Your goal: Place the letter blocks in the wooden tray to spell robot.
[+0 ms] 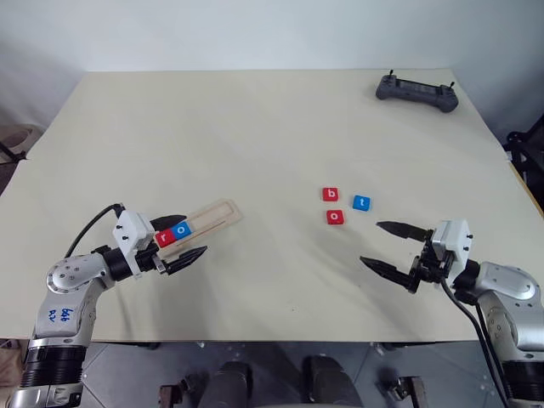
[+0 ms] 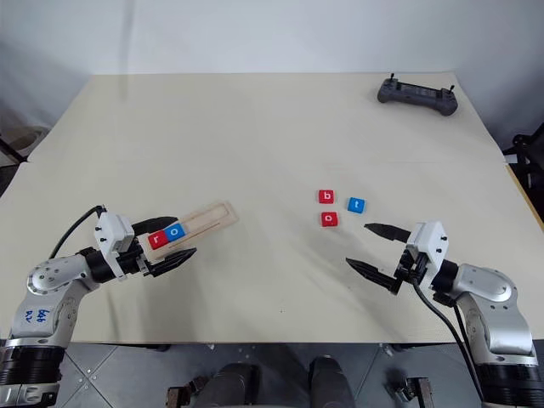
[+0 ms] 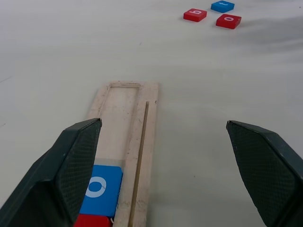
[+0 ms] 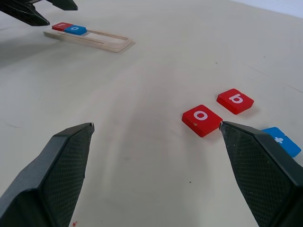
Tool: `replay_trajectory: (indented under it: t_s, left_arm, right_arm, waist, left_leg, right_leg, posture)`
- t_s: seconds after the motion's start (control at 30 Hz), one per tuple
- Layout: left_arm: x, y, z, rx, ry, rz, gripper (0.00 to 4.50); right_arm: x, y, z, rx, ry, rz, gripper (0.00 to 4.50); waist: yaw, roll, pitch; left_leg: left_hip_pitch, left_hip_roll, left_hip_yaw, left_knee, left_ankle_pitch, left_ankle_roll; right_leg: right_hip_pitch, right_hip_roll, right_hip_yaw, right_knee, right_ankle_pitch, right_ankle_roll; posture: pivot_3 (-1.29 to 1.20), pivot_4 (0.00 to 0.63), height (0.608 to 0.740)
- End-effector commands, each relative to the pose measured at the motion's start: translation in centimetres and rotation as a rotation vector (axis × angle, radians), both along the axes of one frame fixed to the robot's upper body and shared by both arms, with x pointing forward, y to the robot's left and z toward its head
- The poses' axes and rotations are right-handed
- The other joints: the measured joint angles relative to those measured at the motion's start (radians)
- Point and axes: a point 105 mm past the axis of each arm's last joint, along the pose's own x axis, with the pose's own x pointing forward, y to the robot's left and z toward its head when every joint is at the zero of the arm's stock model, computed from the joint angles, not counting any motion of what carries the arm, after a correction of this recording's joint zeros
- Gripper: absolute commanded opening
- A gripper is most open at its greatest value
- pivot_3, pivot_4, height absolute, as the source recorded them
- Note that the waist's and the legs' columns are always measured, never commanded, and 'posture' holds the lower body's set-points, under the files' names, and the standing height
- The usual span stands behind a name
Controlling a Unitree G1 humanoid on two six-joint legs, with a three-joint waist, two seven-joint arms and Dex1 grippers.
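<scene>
**Wood tray holds two blocks, three wait mid-table**

Pale-wood tray [image 1: 204,220] lies angled near the table's [image 1: 255,127] front-left, a red r block [image 1: 165,238] and blue o block [image 1: 180,229] touching at its near end; the rest of its groove is bare. The left gripper [image 1: 189,240] straddles that end, jaws wide, holding nothing. Open tabletop separates the tray from red b [image 1: 331,195], red o [image 1: 336,217] and blue t [image 1: 361,202], loosely clustered. The right gripper [image 1: 389,246] hovers just beside them, spread wide and empty. A grey controller [image 1: 416,90] sits near the far-right edge.

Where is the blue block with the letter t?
In the left eye view the blue t block lies loose on the table, right of centre, beside the red b block and red o block.
</scene>
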Motion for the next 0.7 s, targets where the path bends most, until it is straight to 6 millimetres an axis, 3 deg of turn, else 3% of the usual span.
replay_trajectory:
  t_s: [0.03, 0.2, 0.33, 0.57, 0.7]
  left_arm:
    - [0.0, 0.3, 1.2, 0.028, -0.052, 0.011, 4.50]
    - [-0.6, 1.4, 2.2, -0.042, -0.089, 0.050, 4.50]
    - [-1.5, 2.7, 1.8, -0.039, -0.080, 0.121, 4.50]
    - [-5.2, 7.1, -0.3, -0.117, -0.057, 0.429, 4.50]
    - [-8.1, 9.5, -2.1, -0.114, -0.015, 0.578, 4.50]
  right_arm:
    - [0.0, 0.0, 0.7, -0.013, -0.035, 0.016, 4.43]
    - [0.3, 0.3, 0.8, -0.004, -0.037, 0.037, 4.43]
    - [0.5, 1.2, 0.9, 0.005, -0.041, 0.075, 4.43]
    - [1.0, 6.1, 3.1, 0.088, -0.145, 0.225, 4.43]
    - [0.2, 8.7, 3.8, 0.114, -0.184, 0.307, 4.43]
  waist:
    - [0.000, 0.000, 0.000]
    - [-0.002, 0.000, 0.000]
    - [-0.003, 0.000, 0.000]
    - [-0.015, 0.000, 0.000]
    - [-0.008, -0.001, 0.000]
  left_leg:
    - [0.000, 0.000, 0.000, 0.000, 0.000, 0.000]
    - [0.000, 0.000, 0.000, 0.000, 0.000, 0.000]
    - [0.000, 0.000, 0.000, 0.000, 0.000, 0.000]
    - [0.000, 0.001, 0.000, 0.000, 0.000, 0.000]
    - [0.000, 0.001, -0.001, 0.000, 0.000, 0.000]
  right_leg:
    - [0.000, 0.000, 0.000, 0.000, 0.000, 0.000]
    - [0.000, 0.000, 0.000, 0.000, 0.000, 0.000]
    - [-0.001, 0.000, 0.000, 0.001, 0.000, 0.000]
    - [-0.001, 0.000, 0.001, 0.001, 0.000, 0.000]
    - [0.000, 0.000, 0.000, -0.001, 0.000, 0.000]
  posture:
    - [0.00, 0.150, 0.740]
    - [0.00, 0.150, 0.740]
    - [0.00, 0.150, 0.740]
    - [0.00, 0.150, 0.740]
    - [0.00, 0.150, 0.740]
